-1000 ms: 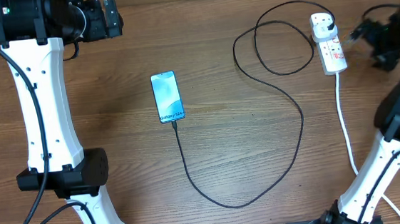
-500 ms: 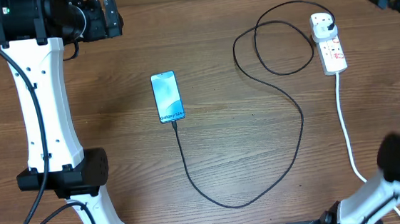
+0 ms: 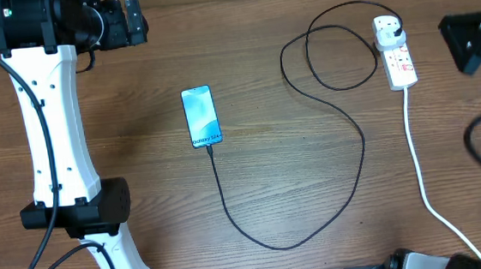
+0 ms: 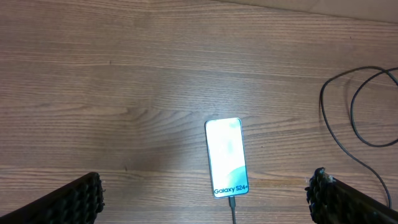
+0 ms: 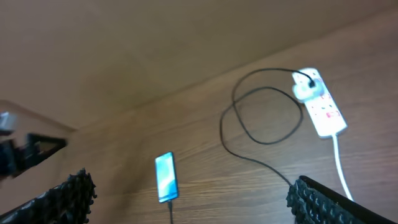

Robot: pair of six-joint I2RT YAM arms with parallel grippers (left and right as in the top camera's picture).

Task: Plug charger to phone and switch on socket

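Overhead shows charger (image 3: 364, 146) plugged into socket (image 3: 400, 57) and phone (image 3: 201, 115).

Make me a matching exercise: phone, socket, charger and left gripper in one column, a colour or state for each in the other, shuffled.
Column 1
A. phone
B. socket
C. charger
D. left gripper

Column 2
1. black, lying in loops
2. open, holding nothing
3. screen lit, lying flat
4. white, with a plug in it

Pairs: A-3, B-4, C-1, D-2
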